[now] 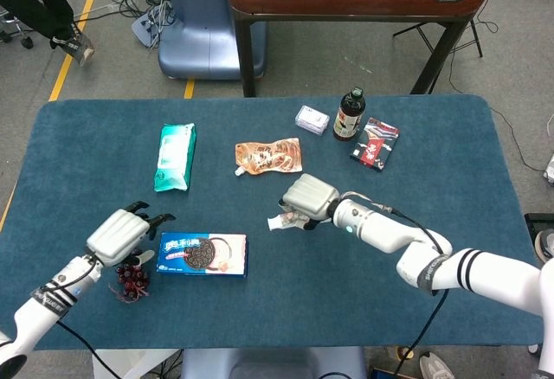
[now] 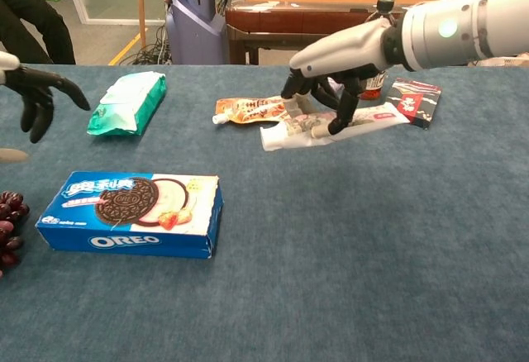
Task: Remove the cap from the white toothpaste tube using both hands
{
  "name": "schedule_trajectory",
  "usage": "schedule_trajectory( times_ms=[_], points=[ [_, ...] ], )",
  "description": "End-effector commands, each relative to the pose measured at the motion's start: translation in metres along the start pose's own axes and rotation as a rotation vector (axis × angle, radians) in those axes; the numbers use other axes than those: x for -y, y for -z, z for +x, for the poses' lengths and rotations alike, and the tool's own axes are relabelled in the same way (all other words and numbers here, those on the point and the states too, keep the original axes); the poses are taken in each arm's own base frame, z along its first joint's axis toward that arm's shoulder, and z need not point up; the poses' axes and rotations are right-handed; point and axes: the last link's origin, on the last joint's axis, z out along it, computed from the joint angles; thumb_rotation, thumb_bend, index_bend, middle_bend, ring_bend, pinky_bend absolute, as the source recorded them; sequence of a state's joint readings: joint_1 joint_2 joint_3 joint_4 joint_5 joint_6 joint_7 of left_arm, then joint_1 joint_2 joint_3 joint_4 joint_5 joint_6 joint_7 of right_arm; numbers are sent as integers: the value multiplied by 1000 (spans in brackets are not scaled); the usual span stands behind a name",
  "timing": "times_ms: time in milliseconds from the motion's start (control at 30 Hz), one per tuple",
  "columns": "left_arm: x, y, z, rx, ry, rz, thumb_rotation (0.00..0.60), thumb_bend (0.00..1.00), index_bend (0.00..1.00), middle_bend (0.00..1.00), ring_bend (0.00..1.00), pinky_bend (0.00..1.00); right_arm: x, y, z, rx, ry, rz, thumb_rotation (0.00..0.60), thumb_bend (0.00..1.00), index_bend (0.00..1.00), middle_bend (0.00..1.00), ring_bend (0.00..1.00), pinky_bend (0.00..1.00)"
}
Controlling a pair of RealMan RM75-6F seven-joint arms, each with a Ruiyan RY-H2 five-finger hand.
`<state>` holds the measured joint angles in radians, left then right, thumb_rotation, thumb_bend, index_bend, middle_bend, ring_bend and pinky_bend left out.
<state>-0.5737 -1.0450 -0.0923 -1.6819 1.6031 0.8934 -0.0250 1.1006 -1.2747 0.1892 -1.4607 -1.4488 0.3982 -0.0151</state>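
Blue tabletop (image 1: 450, 163) spread wide, carrying a cookie box (image 2: 132, 213), a green pack (image 1: 175, 156), an orange pouch (image 1: 269, 156), a bottle (image 1: 350, 114) and grapes (image 1: 130, 280). Right hand (image 2: 326, 89) raised mid-table, fingers (image 2: 345, 106) curled around the tube (image 2: 335, 126), gripping near its middle, cap (image 2: 268, 138) end pointing toward the robot's left and clear of the surface. Left hand (image 1: 119, 234) above the grapes and box corner, fingers (image 2: 40, 97) spread, holding nothing, well apart from the tube. Risks, judged from here: a loose mid-body grip letting the tube twist or slide once the cap is turned; squeezing too hard and pushing paste out when the cap loosens; left hand brushing the box or grapes on its way across; cap small, easy to miss or drop.
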Motion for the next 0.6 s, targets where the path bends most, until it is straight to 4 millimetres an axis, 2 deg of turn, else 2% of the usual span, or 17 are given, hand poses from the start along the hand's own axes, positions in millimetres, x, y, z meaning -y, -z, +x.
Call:
schedule_trajectory(
  times_ms=[33, 333, 600],
  points=[
    [-22, -22, -1, 51, -53, -97, 600, 246, 174, 544, 471, 150, 10, -8, 9, 10, 29, 29, 600, 1000, 801, 734, 613, 479],
    [-56, -55, -1, 113, -102, -196, 600, 246, 140, 562, 480, 150, 27, -27, 18, 3, 43, 63, 600, 1000, 811, 744, 626, 479],
    [-65, -70, 6, 116, -103, -200, 600, 246, 98, 565, 484, 150, 36, -38, 18, 24, 63, 78, 600, 1000, 815, 747, 634, 479]
  ],
)
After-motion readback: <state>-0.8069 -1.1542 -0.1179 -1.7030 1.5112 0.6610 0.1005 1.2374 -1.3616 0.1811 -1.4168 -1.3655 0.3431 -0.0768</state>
